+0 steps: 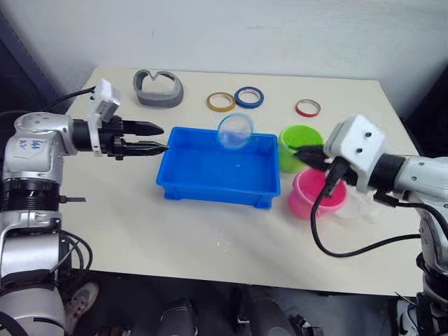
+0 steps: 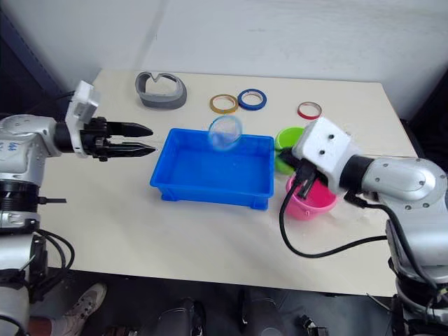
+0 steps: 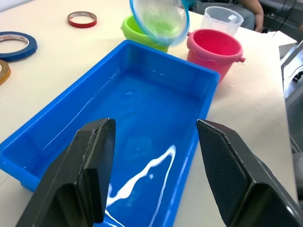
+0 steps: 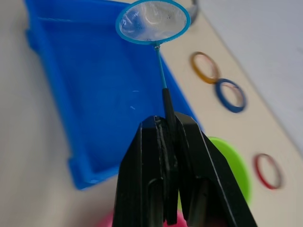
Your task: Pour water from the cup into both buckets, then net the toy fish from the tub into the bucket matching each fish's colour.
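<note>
The blue tub (image 1: 217, 189) sits mid-table, its floor glistening wet. My right gripper (image 1: 309, 155) is shut on the thin stick of the net (image 4: 153, 21), whose light blue hoop (image 1: 235, 130) hangs above the tub's far rim. The lime green bucket (image 1: 301, 140) and the pink bucket (image 1: 311, 199) stand right of the tub, under my right arm. Right of the pink bucket stands the clear cup (image 3: 221, 19), upright. Left of the tub my left gripper (image 1: 162, 138) is open, pointing at it with nothing between its fingers (image 3: 90, 161). The toy fish are out of view.
Yellow (image 1: 220, 102), blue (image 1: 248, 96) and red (image 1: 307, 107) tape rings lie at the back of the table, with a grey curved object (image 1: 158, 87) at the back left. A black cable (image 1: 329, 241) loops from my right wrist over the table's front right.
</note>
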Robot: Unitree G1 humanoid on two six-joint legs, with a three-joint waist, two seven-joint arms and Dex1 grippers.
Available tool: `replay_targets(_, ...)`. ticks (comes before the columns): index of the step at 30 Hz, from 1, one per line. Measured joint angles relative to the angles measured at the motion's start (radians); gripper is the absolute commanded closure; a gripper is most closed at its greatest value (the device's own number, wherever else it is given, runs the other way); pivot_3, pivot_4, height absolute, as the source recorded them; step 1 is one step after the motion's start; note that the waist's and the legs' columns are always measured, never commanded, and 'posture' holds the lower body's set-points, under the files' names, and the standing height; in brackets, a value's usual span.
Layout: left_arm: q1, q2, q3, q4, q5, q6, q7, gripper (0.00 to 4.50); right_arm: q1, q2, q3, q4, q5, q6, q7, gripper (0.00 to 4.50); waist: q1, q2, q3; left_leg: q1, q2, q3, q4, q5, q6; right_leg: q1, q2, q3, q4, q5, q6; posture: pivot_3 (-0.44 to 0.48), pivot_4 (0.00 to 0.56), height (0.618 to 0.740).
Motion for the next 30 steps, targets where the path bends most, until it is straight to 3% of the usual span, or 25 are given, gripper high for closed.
replay_targets(5, 0.06, 0.101, 0.058, -0.107, -0.079, 0.119, -0.033, 1.48, 0.053, 0.007, 0.064, 0.008, 0.181, 0.046, 0.061, 4.5, -0.002, 0.0, 0.0, 0.0, 0.0, 0.0, 0.0, 0.0, 0.0, 0.0, 0.0, 0.0, 0.0, 0.0, 0.0, 0.0, 0.15, 0.693)
replay_targets(10, 0.115, 0.132, 0.099, -0.22, -0.152, 0.215, -0.031, 1.48, 0.06, 0.038, 0.233, 0.048, 0.253, 0.0, 0.088, 4.5, -0.003, 0.0, 0.0, 0.0, 0.0, -0.001, 0.001, 0.0, 0.001, 0.001, 0.0, 0.0, 0.0, 0.0, 0.0, 0.0, 0.15, 0.693)
replay_targets(20, 0.254, 0.142, 0.092, -0.36, -0.178, 0.243, -0.032, 1.48, 0.03, 0.224, 0.536, 0.289, 0.068, -0.204, -0.068, 4.5, -0.003, -0.001, -0.001, 0.0, 0.0, -0.001, 0.001, -0.001, 0.001, 0.0, 0.0, 0.0, 0.0, 0.0, 0.0, 0.0, 0.15, 0.693)
replay_targets(30, 0.302, 0.171, 0.072, -0.395, -0.186, 0.243, -0.073, 1.48, 0.03, 0.312, 0.581, 0.442, -0.033, -0.319, -0.157, 4.5, -0.002, -0.002, -0.001, -0.001, 0.0, -0.001, 0.001, -0.001, 0.001, 0.0, 0.0, 0.0, -0.001, 0.0, 0.0, 0.0, 0.15, 0.693)
